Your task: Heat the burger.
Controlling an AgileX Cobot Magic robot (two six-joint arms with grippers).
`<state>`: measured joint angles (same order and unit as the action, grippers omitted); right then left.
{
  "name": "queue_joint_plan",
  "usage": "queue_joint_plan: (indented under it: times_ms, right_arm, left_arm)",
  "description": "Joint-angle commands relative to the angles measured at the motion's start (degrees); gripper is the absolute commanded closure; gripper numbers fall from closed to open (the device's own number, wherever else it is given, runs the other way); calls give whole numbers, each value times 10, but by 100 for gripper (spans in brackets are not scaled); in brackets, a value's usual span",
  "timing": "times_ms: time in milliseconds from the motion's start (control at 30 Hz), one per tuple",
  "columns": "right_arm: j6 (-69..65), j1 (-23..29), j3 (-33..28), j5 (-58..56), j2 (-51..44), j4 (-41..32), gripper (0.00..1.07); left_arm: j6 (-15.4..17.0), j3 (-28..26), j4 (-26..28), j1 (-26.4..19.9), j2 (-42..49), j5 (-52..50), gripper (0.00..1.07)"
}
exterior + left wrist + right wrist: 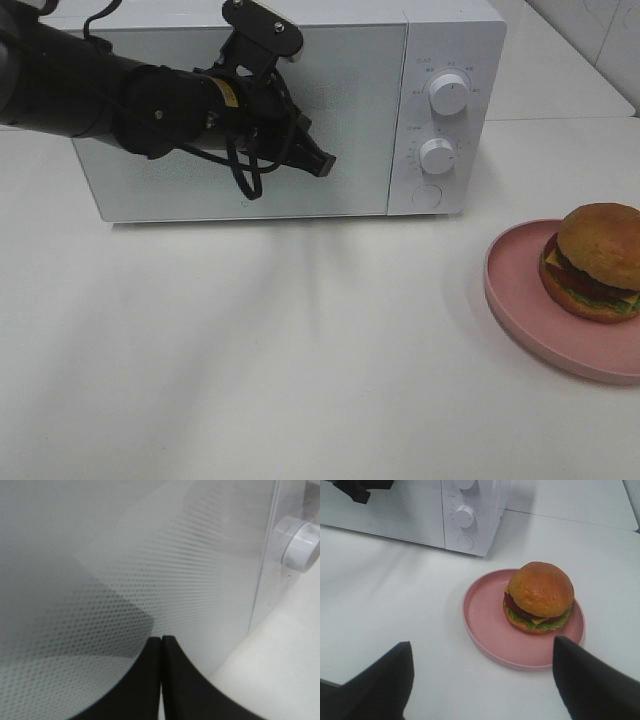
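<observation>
White microwave [250, 110] door is closed, and the left gripper [318, 162], its fingers [145, 680] pressed together and empty, sits just before the door glass. To open it well, I would catch the door's edge beside the knobs [449, 93]. The burger [597, 260] waits on its pink plate [520, 300] at the desk's [250, 350] right edge; the right gripper [480, 680] hangs above it with fingers spread wide. Open desk lies between.

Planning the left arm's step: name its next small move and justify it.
Probably press the shut left gripper onto the round button under the knobs: the microwave door is closed, and the burger waits on its pink plate.
</observation>
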<state>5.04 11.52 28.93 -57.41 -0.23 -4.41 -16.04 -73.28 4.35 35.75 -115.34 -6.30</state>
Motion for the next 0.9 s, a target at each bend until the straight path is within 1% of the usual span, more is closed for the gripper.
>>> queue_joint_plan:
  times_ms: [33,67,167,233,333,400,433,467,500,533,567,600,633,700,733,800,833,867,900]
  right_arm:
    - [2,-3,1,5,-17,-1,37]
    - [2,-3,1,5,-17,0,37]
    - [2,-3,1,5,-17,0,37]
    - [2,-3,1,5,-17,0,37]
    - [2,-3,1,5,-17,0,37]
    - [2,-3,1,5,-17,0,37]
    - [2,-3,1,5,-17,0,37]
    - [2,-3,1,5,-17,0,37]
    - [2,-3,1,5,-17,0,37]
    - [2,-3,1,5,-17,0,37]
    - [2,-3,1,5,-17,0,37]
    - [2,-3,1,5,-17,0,37]
    - [2,-3,1,5,-17,0,37]
    - [2,-3,1,5,-17,0,37]
    - [2,-3,1,5,-17,0,37]
    - [2,-3,1,5,-17,0,37]
    - [2,-3,1,5,-17,0,37]
    - [2,-3,1,5,-17,0,37]
    - [2,-3,1,5,-17,0,37]
  left_arm:
    - [6,-52,40,-15,-9,-52,106]
    - [5,-56,40,-6,-6,-30,106]
    - [5,-56,40,-6,-3,-21,106]
    - [3,-56,40,11,15,63,106]
    - [3,-56,39,15,21,82,106]
    - [3,-56,31,20,60,181,106]
    - [3,-56,31,20,60,181,106]
    - [3,-56,31,20,70,200,106]
    - [3,-56,32,19,93,242,106]
    - [3,-56,32,19,93,242,106]
    - [3,-56,32,17,107,266,106]
    - [5,-56,32,16,136,313,106]
    - [5,-56,32,16,136,313,106]
    - [5,-56,31,15,179,372,106]
    - [5,-56,31,15,179,372,106]
    - [6,-56,15,15,214,418,106]
    - [6,-56,15,15,214,418,106]
    - [7,-56,7,15,221,432,106]
    - [26,-56,-7,5,238,458,106]
